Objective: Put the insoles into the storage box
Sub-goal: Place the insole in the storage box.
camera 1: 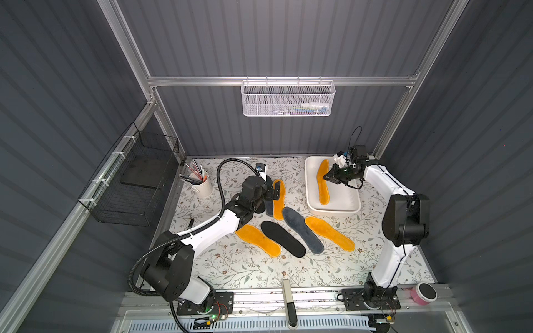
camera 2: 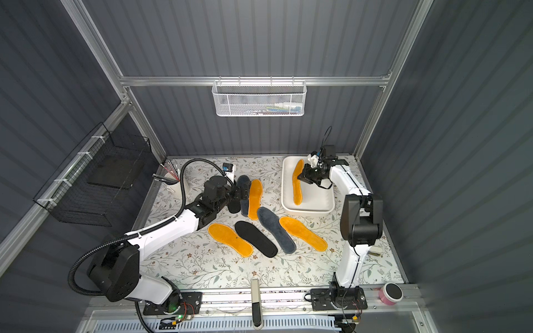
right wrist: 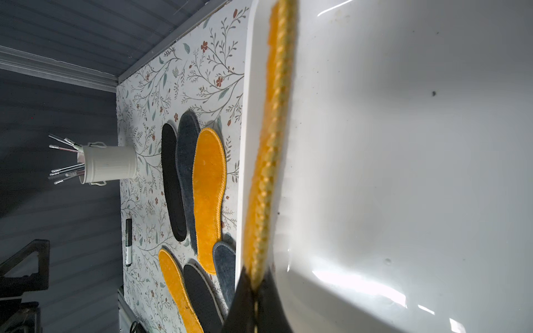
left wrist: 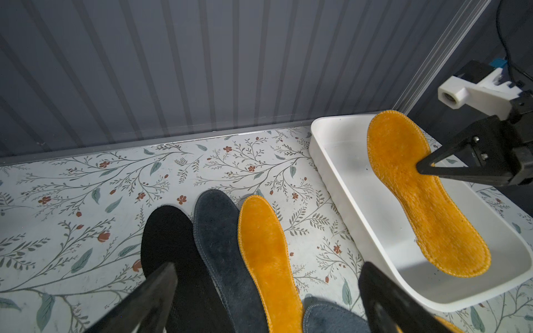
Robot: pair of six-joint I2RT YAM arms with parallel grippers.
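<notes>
2 black fingers [left wrist: 150,297] of the left gripper [left wrist: 268,266] fill the near edge of the left wrist view, spread wide apart and gripping nothing. Between and just beyond them, 3 insoles lie side by side on the floral table [left wrist: 86,187]: a black insole [left wrist: 173,245], a dark grey insole [left wrist: 213,236] and an orange insole [left wrist: 265,248]. Past the outer finger sits the storage box [left wrist: 375,201], a shallow white tray.

Over the box, the right gripper [left wrist: 421,168] has its fingers pinched together on the side edge of the held orange insole [left wrist: 427,201]. That insole hangs tilted on its edge, one end above the box's far rim and the other low over the floor. Whether it touches the floor cannot be told.

On the near side of the left fingertips, both top views show 4 more pads fanned in a row: an outer orange insole [camera 1: 258,240], a second black insole [camera 1: 282,238], a second grey insole [camera 1: 302,230] and a last orange insole [camera 1: 329,233].
</notes>
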